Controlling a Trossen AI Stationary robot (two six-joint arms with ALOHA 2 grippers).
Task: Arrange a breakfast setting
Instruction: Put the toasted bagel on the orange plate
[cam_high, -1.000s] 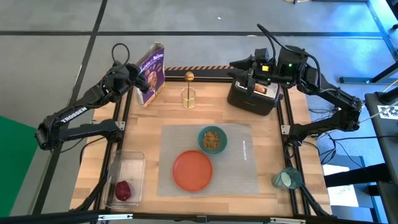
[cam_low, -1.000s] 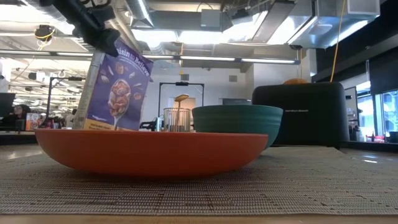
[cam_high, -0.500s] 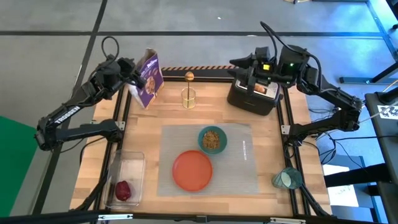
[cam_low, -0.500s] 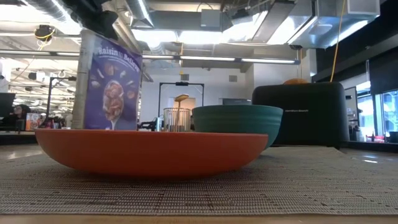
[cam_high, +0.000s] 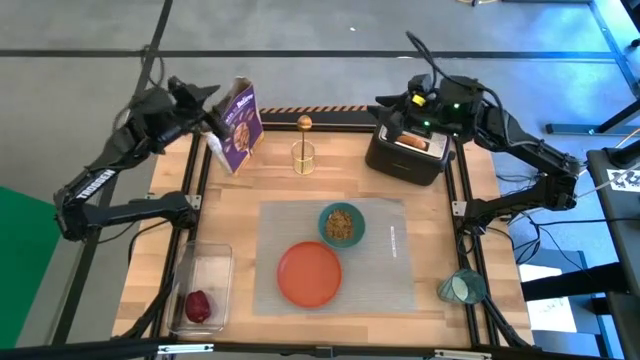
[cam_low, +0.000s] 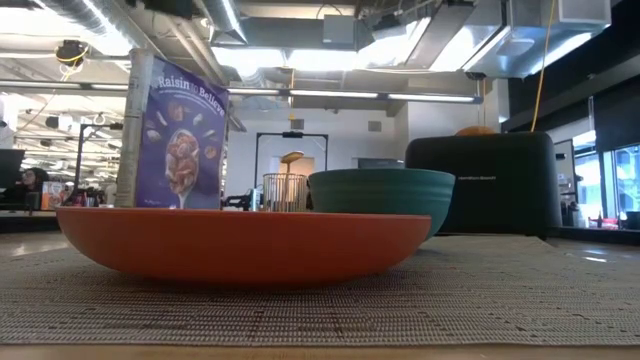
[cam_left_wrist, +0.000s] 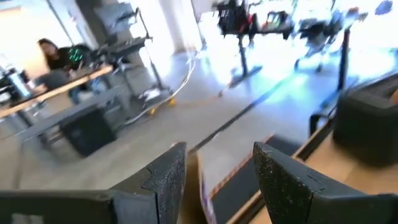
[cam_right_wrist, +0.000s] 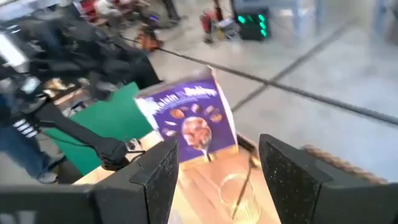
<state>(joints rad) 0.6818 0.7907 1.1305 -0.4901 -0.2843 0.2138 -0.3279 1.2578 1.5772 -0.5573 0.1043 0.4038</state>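
Left gripper (cam_high: 208, 103) sits up at the far-left corner of the table, fingers spread and empty, just off the top edge of the cereal box (cam_high: 238, 125), which stands upright on its own by the table's rim. Over on the other side, the right gripper (cam_high: 412, 108) hovers above the black toaster (cam_high: 405, 155), jaws apart too, nothing in them, and there in the toaster slot is the bagel (cam_high: 411, 143), its browned edge poking out. That looks like the piece in play: light, firm at the crust but a bit yielding, likely warm, so a pinch across its exposed rim and a straight lift would seem the safe way out. Out from there, the gold spoon (cam_high: 304, 124) stands in a small wire holder (cam_high: 303, 157) between box and toaster; thin, stiff and slick, best nipped at the handle. Centre table, the grey placemat (cam_high: 385, 262) carries the orange plate (cam_high: 309, 273) and, touching its far edge, the teal bowl (cam_high: 341, 224) with cereal in it. The teal cup (cam_high: 460, 288) waits off the mat at the near-right table edge, hard and smooth, rim grip I'd say. Near-left, the dark red fruit (cam_high: 199, 305) lies in the clear tub (cam_high: 207, 268); round, smooth, prone to roll.
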